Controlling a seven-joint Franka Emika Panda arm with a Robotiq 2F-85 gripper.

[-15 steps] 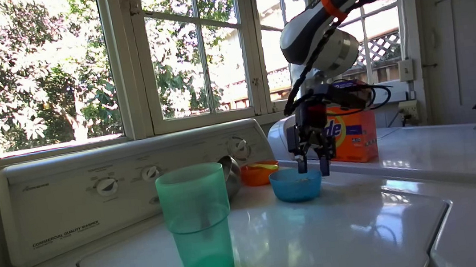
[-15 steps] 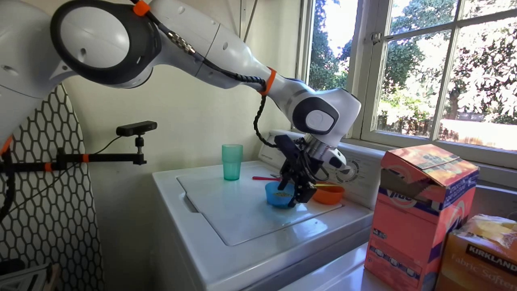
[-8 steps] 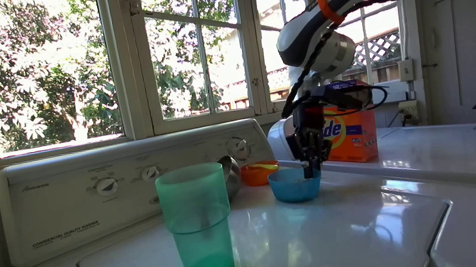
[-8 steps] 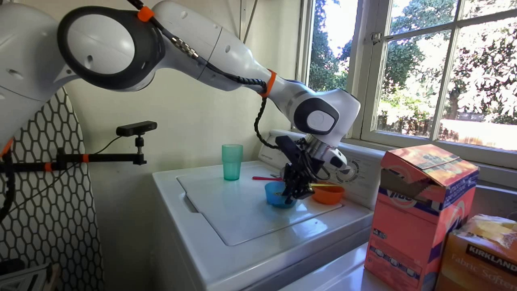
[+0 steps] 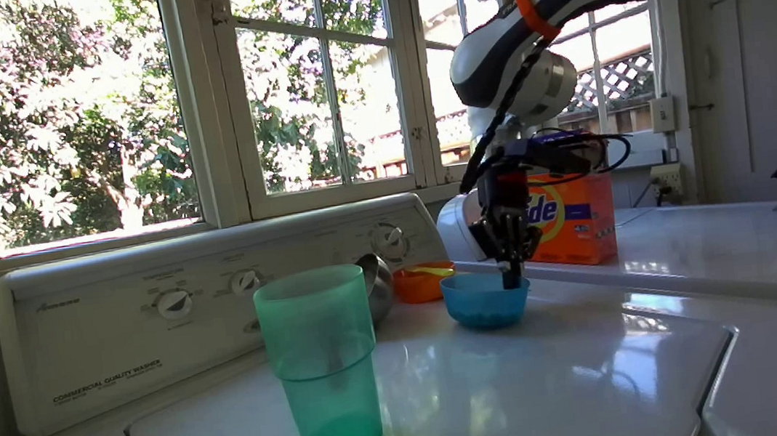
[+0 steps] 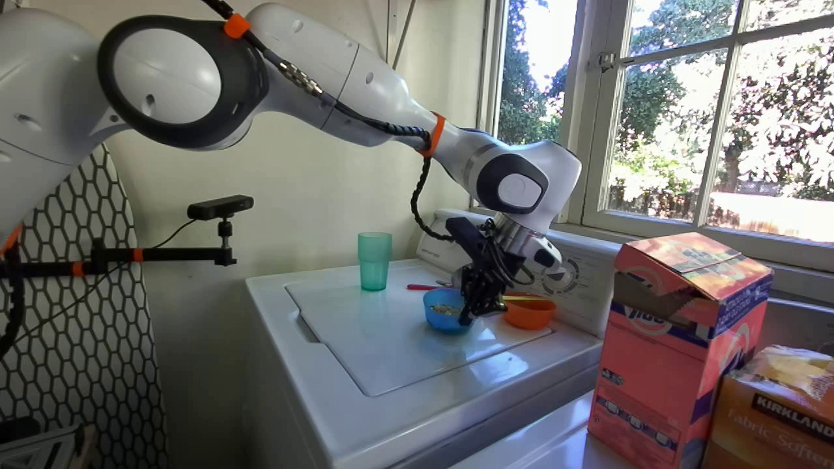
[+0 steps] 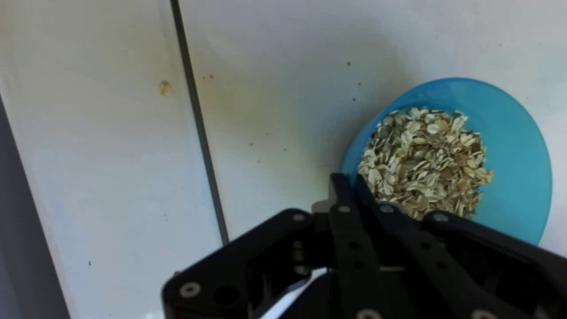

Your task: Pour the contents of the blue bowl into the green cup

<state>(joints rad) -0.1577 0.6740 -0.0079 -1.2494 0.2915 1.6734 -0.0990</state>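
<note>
Where the gripper [image 7: 349, 178] holds: its fingers [image 7: 341, 195], one inside and one outside, pinch the wall of the blue bowl [image 5: 484, 307] at its right side in both exterior views.
Blue bowl: at the white washer [image 5: 489, 396] top; its base rests on it.
Contents [image 7: 425, 164]: pale tan flakes inside the bowl, heaped toward the gripped side.
Green cup [image 5: 330, 415]: upright on the washer, well apart from the bowl, near and left of it in an exterior view.
Orange bowl [image 5: 418, 288]: near the blue bowl, to its far left in an exterior view.
Tide box [image 5: 583, 225]: far right in an exterior view, on the neighbouring white appliance [image 5: 714, 254].
</note>
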